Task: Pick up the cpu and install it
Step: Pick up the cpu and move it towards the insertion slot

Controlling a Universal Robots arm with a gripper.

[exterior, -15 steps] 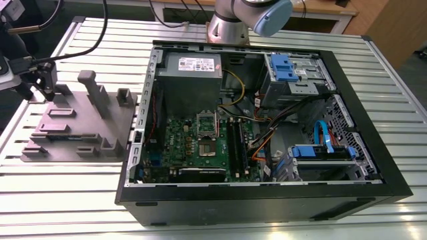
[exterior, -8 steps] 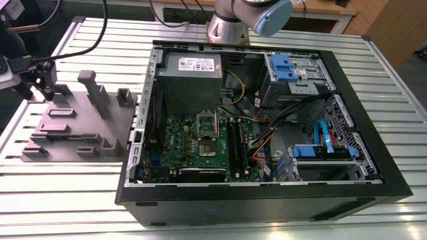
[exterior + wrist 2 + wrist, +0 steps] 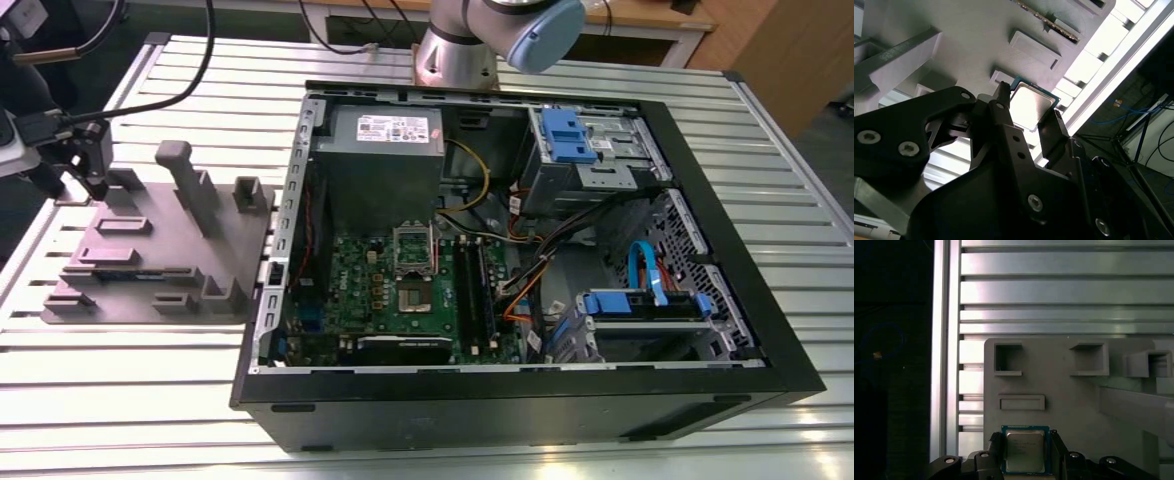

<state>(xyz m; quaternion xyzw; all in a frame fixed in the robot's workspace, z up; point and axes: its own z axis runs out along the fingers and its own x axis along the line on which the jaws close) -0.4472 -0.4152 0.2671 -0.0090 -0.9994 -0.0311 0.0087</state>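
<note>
Silver-grey cpu [image 3: 1025,452] rimmed in teal-green, framed by the matt black gripper [image 3: 1029,102]. Beneath it is a plain grey fixture plate [image 3: 1054,390], and beyond the gripper a silver ribbed table [image 3: 1054,290]. Well away from the gripper stands a black computer case [image 3: 534,410] with a green motherboard [image 3: 387,280] and blue brackets [image 3: 561,135].

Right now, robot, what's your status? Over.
Gripper shut on cpu, at grey fixture plate. Path to open computer case looks clear.
</note>
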